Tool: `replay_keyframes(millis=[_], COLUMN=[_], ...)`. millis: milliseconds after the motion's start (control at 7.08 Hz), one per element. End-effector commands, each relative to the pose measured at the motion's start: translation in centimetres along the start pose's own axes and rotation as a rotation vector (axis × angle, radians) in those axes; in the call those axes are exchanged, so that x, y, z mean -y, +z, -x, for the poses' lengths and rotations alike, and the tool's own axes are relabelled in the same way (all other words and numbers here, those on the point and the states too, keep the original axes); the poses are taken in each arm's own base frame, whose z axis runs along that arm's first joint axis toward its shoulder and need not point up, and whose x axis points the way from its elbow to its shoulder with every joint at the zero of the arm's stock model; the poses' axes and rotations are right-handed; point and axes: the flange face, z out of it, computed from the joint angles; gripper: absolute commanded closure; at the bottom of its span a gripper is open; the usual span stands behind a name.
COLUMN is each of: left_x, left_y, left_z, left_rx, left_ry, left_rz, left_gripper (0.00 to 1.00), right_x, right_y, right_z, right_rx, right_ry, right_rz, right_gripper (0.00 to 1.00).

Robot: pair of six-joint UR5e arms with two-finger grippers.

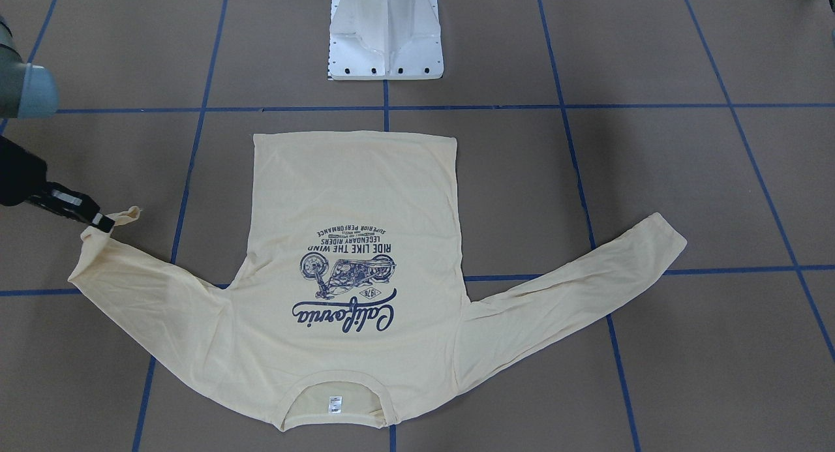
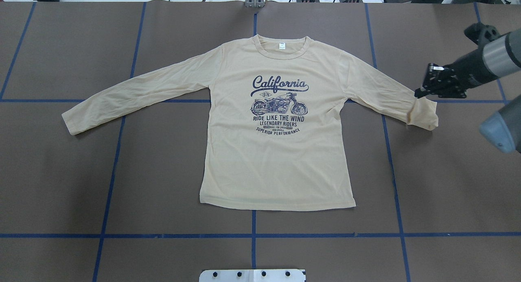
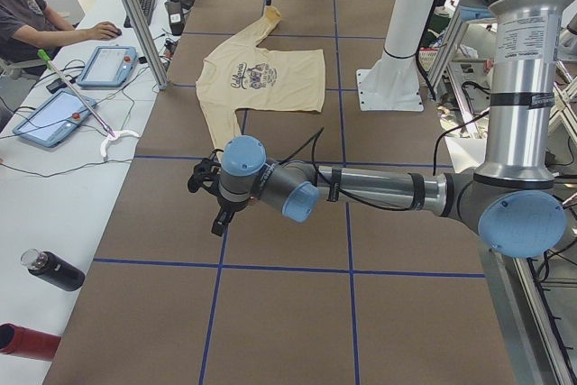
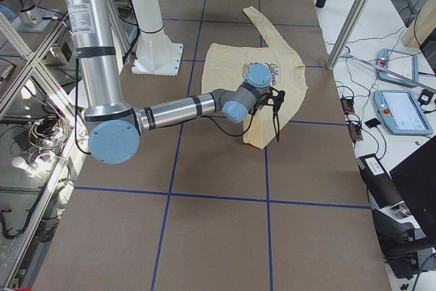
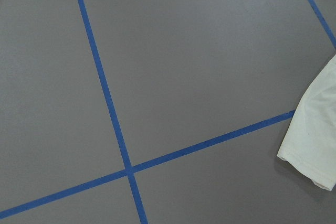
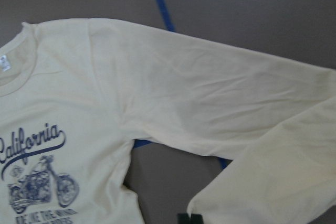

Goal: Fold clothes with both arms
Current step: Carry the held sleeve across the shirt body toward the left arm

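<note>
The cream-yellow T-shirt [image 2: 276, 151] lies flat, print up, with its neck away from the robot and both sleeves spread out. My right gripper [image 2: 420, 93] is shut on the cuff of the sleeve on my right and holds it slightly raised, as the front view [image 1: 101, 222] also shows. The right wrist view shows that sleeve [image 6: 220, 103] doubled over near the cuff. My left gripper [image 3: 212, 200] hovers above bare table beyond the other sleeve's cuff [image 5: 315, 135]. It shows only in the left side view, so I cannot tell whether it is open or shut.
The white pedestal base [image 1: 386, 31] stands at the robot's edge of the table. Blue tape lines [image 2: 253, 235] cross the brown table. An operator [image 3: 27, 15], tablets [image 3: 106, 65] and bottles [image 3: 54, 270] are on a side bench by metal posts.
</note>
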Motion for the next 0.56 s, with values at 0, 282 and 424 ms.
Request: replay_keyframes(millis=[0,282,424], left_x=[0.0,0.0,0.0], left_y=[0.0,0.1,0.0], left_z=[0.0,0.0,-0.1], left_rx=[0.000,0.000,-0.001], left_ry=[0.002,0.002,0.003], left_rz=[0.000,0.000,-0.001], left_gripper=[0.00,0.00,0.00], right_x=[-3.6,-10.8,-11.6], right_y=[2.8,7.4,9.2], right_z=[16.7,28.7,34.0], right_rx=[0.021,-0.007,0.012], right_ry=[0.075,0.022,0.069], right_rz=[-0.030,-0.145,-0.207], right_gripper=[1.00,1.00,1.00])
